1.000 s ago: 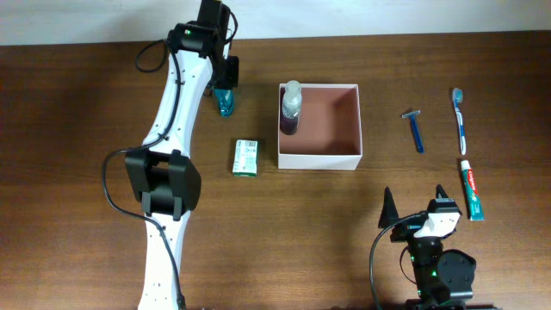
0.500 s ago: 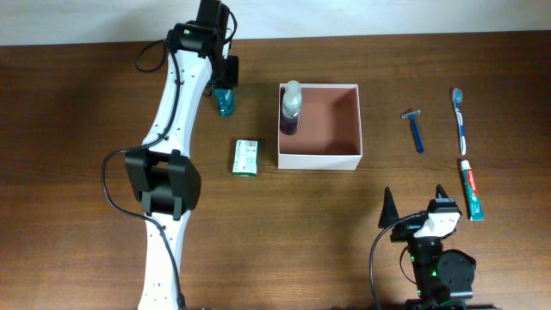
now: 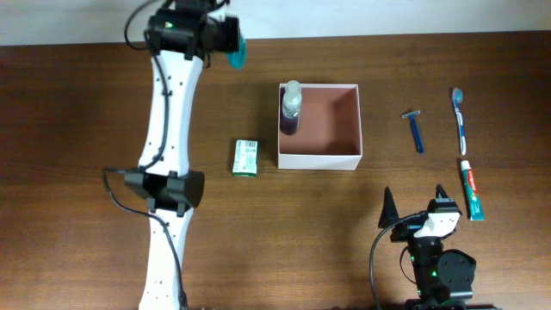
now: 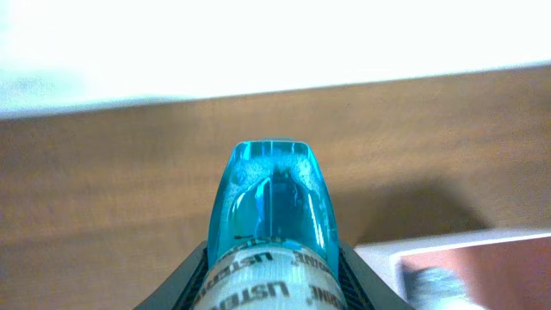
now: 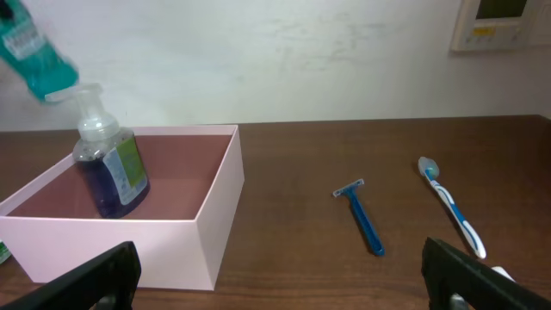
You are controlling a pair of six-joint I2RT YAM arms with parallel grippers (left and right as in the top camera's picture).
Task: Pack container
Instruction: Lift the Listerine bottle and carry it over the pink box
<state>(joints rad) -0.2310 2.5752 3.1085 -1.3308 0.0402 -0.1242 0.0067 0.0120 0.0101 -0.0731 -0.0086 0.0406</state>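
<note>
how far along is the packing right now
Done: the pump bottle stands inside the container. In hand: the left claw holds the blue mouthwash bottle up off the table. Left: the small green box, razor, toothbrush and toothpaste lie outside on the table; the right claw is open and empty.

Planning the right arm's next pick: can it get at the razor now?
Probably yes: the razor lies alone, right of the container, straight ahead of the open right gripper, with nothing between.

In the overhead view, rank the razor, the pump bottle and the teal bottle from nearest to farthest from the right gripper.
1. Razor, on the table's right side.
2. Pump bottle, inside the container.
3. Teal bottle, far left, in the left gripper.
</note>
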